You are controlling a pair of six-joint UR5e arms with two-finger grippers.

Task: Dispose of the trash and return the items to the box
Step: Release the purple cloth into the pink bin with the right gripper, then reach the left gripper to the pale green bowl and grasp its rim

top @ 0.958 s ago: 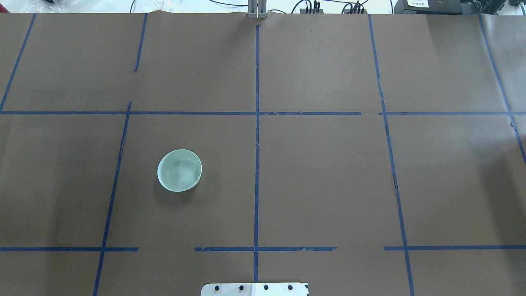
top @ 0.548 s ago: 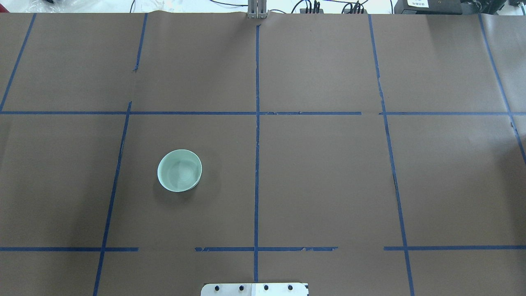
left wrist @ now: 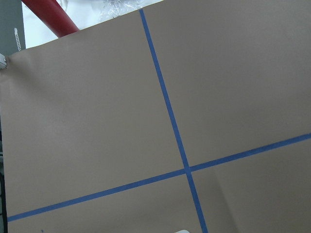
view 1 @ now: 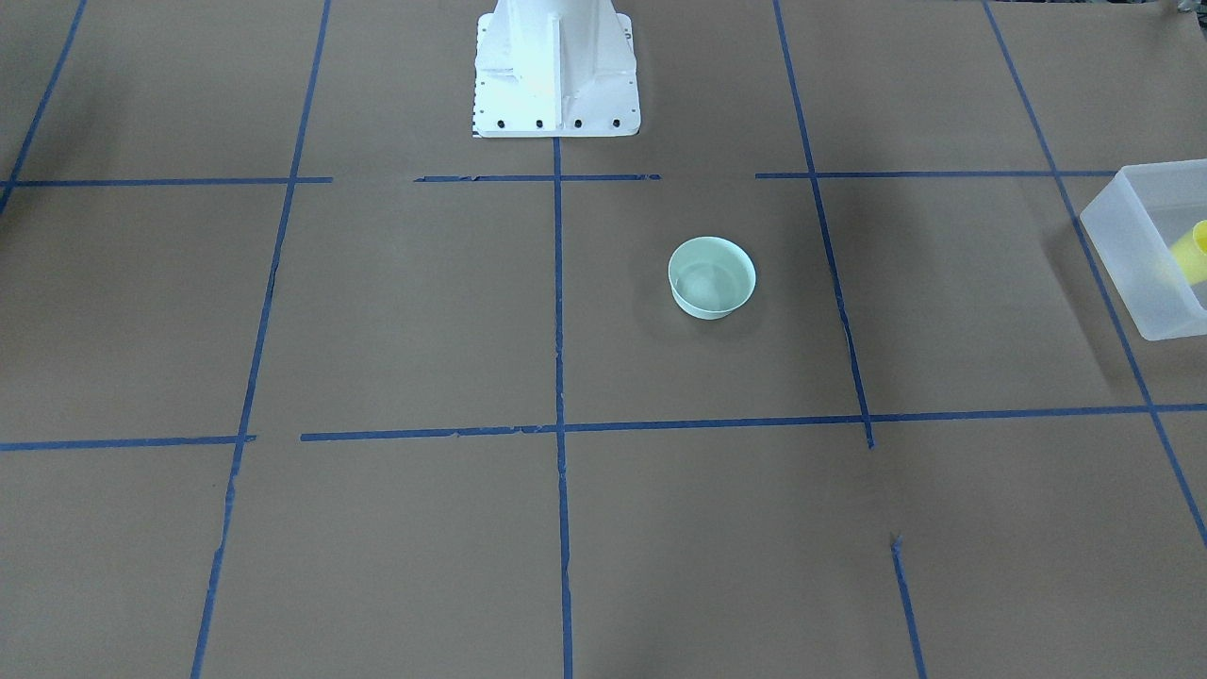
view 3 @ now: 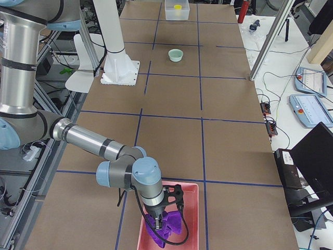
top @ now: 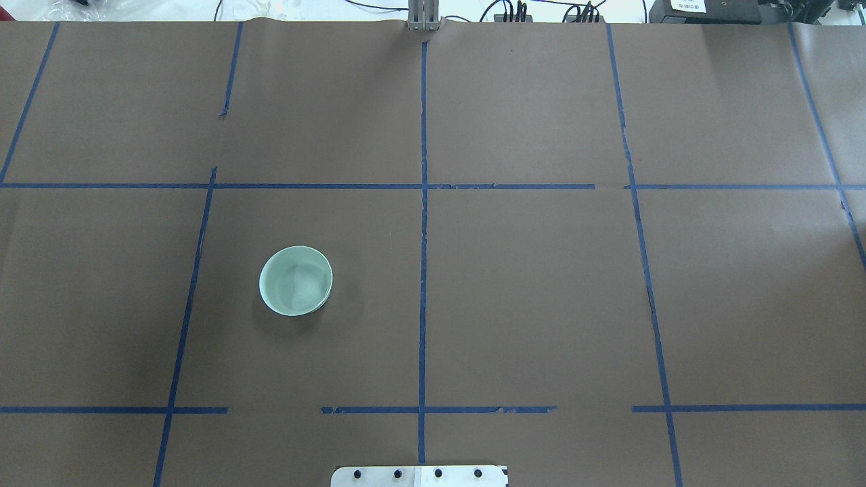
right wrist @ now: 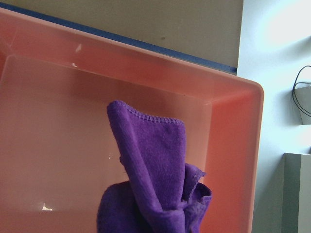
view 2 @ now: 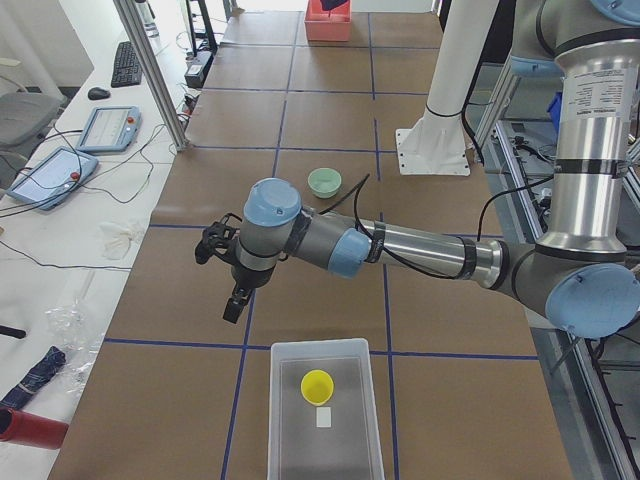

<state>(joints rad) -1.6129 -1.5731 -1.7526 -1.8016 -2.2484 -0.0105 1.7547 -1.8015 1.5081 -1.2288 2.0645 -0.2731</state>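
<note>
The mint-green bowl (top: 295, 280) stands upright and empty on the brown table left of centre; it also shows in the front view (view 1: 712, 276). The yellow cup (view 2: 318, 386) lies inside the frosted-white box (view 2: 275, 420) at the table's left end, also seen in the front view (view 1: 1190, 250). My left gripper (view 2: 232, 306) hangs above bare table just beyond the box; I cannot tell whether it is open or shut. My right gripper (view 3: 161, 221) is down in a pink bin (view 3: 192, 208) at a purple cloth (right wrist: 155, 165); it is nearly shut, but I cannot tell whether it is moving.
The white robot base (view 1: 556, 75) stands at the table's near middle edge. Blue tape lines grid the brown paper. A small white piece lies in the box beside the cup. A red cylinder (left wrist: 48, 17) lies off the table's left end.
</note>
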